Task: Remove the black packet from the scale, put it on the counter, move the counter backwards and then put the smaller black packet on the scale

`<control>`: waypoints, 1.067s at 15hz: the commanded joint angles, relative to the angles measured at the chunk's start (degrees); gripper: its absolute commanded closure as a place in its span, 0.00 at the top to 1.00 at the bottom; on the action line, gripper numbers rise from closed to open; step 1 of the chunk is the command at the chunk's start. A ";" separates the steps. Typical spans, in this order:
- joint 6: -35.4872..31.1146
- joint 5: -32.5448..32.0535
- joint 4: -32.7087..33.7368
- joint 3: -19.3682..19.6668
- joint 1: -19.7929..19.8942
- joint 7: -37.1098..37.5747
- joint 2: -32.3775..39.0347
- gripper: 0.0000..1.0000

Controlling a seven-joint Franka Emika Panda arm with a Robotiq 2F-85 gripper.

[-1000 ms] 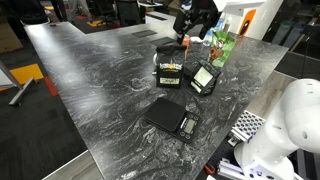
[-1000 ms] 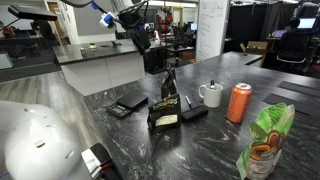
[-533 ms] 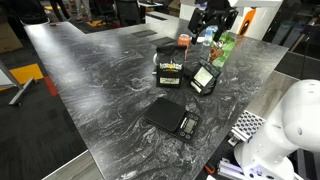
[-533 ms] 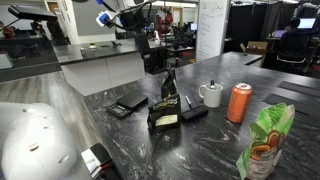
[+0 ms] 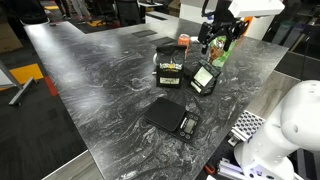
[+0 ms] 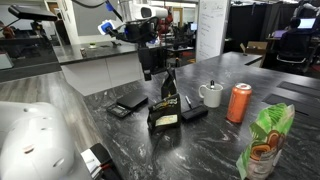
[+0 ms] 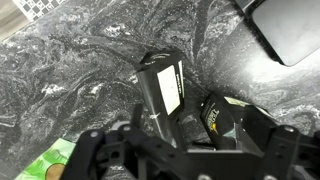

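Wrist view: gripper [image 7: 185, 160] spread wide and holding nothing, above smaller black packet [image 7: 163, 88] and black packet [image 7: 226, 118], just beside each other on counter [image 7: 70, 80]. In an exterior view scale [image 5: 172, 117] lies well apart, near the counter edge, with broad open marble alongside. Green bag [image 5: 222, 48] and can [image 5: 183, 41] behind packets; office room.

The robot's base wore a glossy white rounded shell [image 5: 292, 120], with small marks visible in both exterior views. A white upper link [image 5: 250, 6] carried the matte black Robotiq gripper [image 5: 218, 42]. In the wrist view its 2 angular black linkage fingers [image 7: 95, 155] looked blurred.
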State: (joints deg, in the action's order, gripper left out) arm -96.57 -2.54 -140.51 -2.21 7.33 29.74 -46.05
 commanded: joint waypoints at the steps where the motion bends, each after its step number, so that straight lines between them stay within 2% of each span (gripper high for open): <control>1: -3.64 -1.75 -2.96 0.36 1.29 -4.73 2.46 1.00; 6: -11.49 -3.58 -7.01 2.42 0.57 -11.06 3.56 1.00; 11: -20.54 -2.17 -10.77 4.93 0.10 -16.63 4.31 1.00; 16: -20.44 -1.45 -12.59 5.26 0.84 -16.83 5.41 1.00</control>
State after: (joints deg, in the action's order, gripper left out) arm -116.20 -5.00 -152.15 2.82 7.44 14.28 -42.14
